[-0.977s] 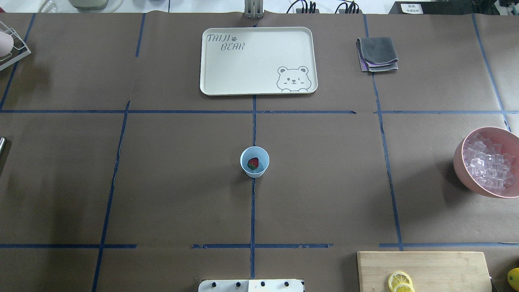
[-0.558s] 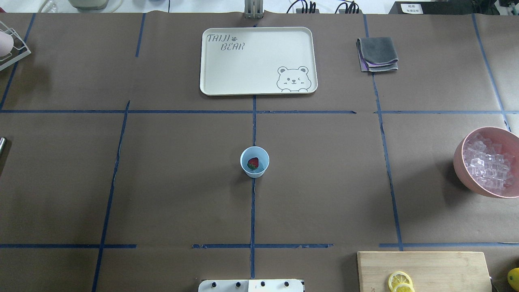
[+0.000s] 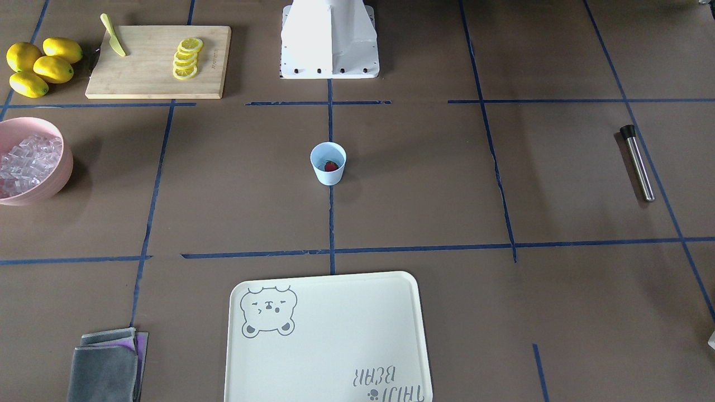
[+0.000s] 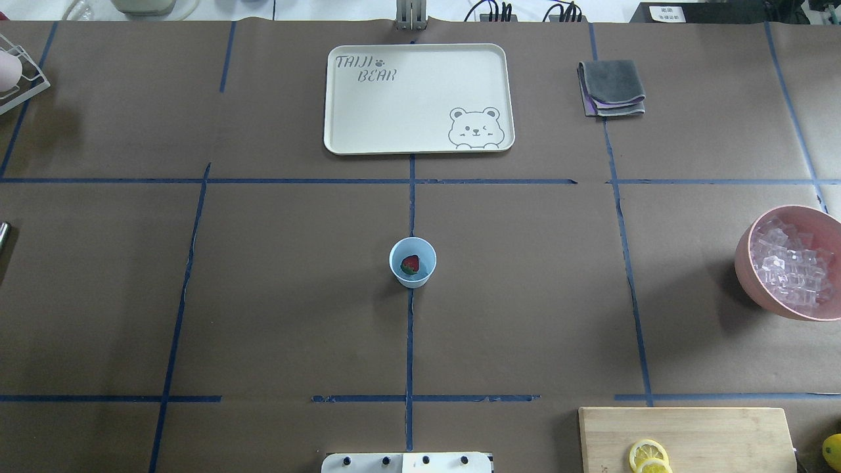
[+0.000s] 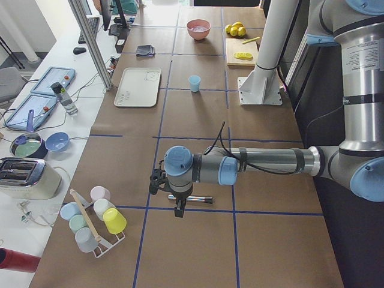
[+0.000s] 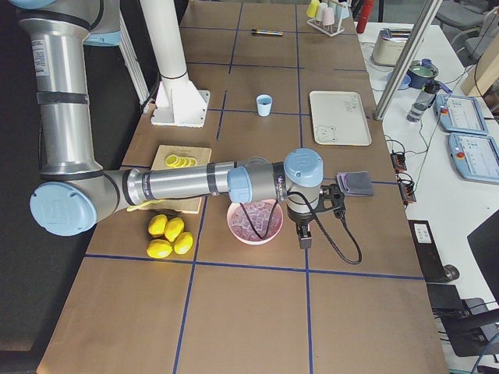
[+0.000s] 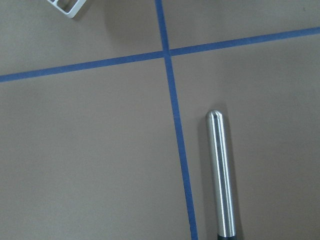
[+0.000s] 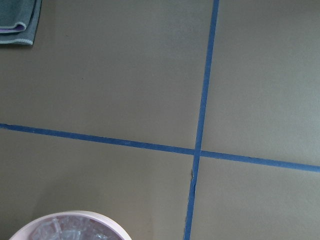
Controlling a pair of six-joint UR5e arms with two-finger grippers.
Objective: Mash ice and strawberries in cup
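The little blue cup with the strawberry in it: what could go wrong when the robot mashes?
The cup stands alone, nothing holding it, so pushing down could tip it. The metal rod is smooth and round, lying flat; it might roll or slip when grabbed. The ice is piled in the pink bowl; cubes could spill on the way.

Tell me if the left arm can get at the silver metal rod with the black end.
Probably yes. The left gripper hangs high above the silver metal rod, which lies flat on the brown paper with nothing on it.
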